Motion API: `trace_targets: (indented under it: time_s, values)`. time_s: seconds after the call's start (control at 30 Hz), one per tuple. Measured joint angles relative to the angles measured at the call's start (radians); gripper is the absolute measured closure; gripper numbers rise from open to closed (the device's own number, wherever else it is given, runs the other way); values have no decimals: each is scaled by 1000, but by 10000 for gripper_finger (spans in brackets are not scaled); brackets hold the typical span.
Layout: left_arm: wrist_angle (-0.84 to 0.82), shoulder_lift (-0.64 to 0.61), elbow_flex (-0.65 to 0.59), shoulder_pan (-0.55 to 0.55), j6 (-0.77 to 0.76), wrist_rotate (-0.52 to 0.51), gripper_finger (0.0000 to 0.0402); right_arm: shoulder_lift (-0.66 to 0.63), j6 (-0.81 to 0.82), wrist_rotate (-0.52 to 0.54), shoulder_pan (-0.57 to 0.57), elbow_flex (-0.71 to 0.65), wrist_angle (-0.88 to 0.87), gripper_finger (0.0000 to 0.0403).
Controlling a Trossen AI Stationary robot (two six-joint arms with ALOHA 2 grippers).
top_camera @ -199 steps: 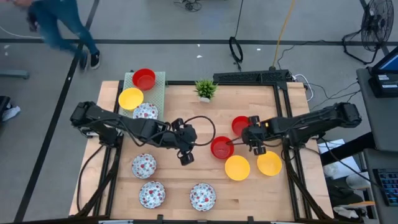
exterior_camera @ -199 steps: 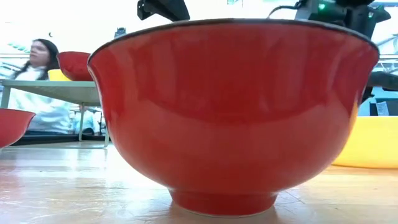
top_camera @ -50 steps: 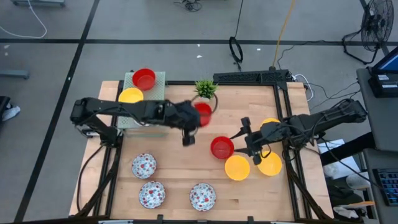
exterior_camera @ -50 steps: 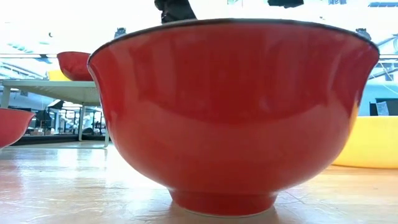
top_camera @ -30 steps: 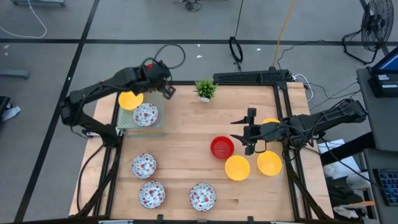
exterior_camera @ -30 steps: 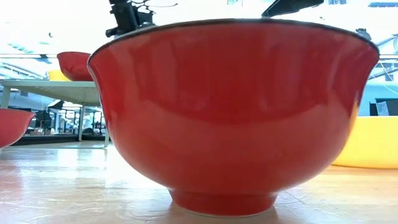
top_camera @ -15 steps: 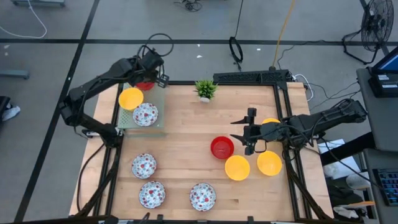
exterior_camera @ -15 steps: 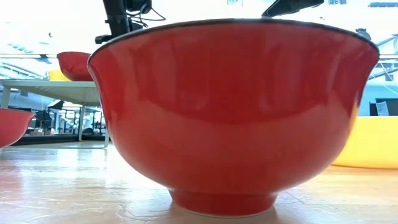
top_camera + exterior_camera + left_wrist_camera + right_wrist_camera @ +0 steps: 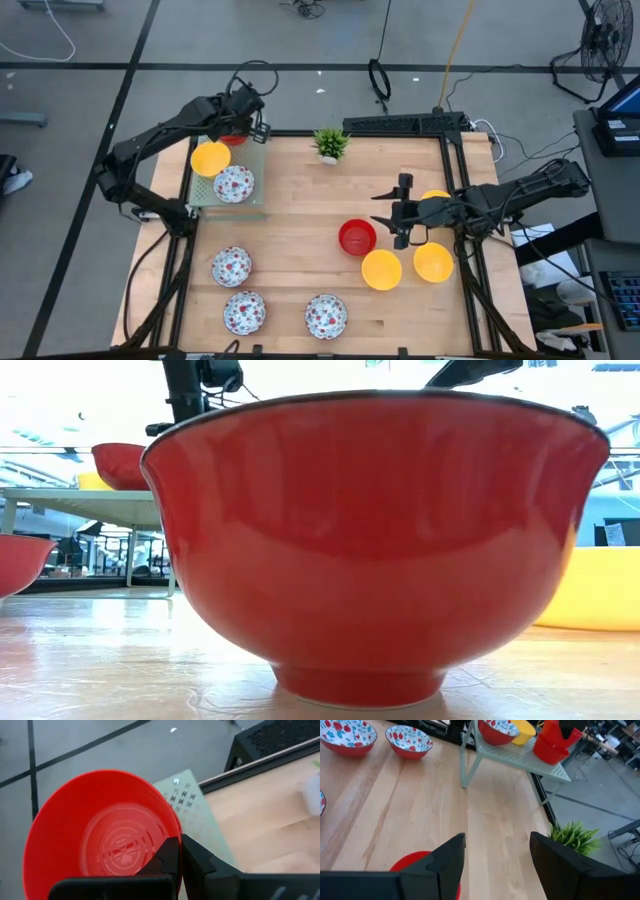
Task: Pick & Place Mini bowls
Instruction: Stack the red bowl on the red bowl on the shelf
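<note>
A glossy red mini bowl (image 9: 102, 836) is pinched at its rim by the left gripper (image 9: 243, 122) over the pale green rack (image 9: 254, 150) at the bench's far left corner, beside a yellow bowl (image 9: 210, 158) and a floral one (image 9: 234, 183); the right gripper (image 9: 496, 851) waits open mid-bench, seven bowls left

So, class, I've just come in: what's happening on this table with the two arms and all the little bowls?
The left gripper is shut on the rim of a red bowl, holding it over the pale green rack at the table's far left corner, where a yellow bowl and a floral bowl already sit. The right gripper hovers open beside another red bowl. Three yellow and three floral bowls remain on the table.
</note>
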Motion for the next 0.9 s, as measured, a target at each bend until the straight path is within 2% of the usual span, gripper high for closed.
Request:
trace_targets:
  time_s: [0.27,0.63,0.9]
  values:
    - [101,0,-96,30,19,-2,397,0,20,0,0,0,-34,193]
    - [112,0,-100,42,33,50,391,0,20,0,0,0,-33,193]
    - [112,0,-100,42,26,50,327,0,20,0,0,0,-36,193]
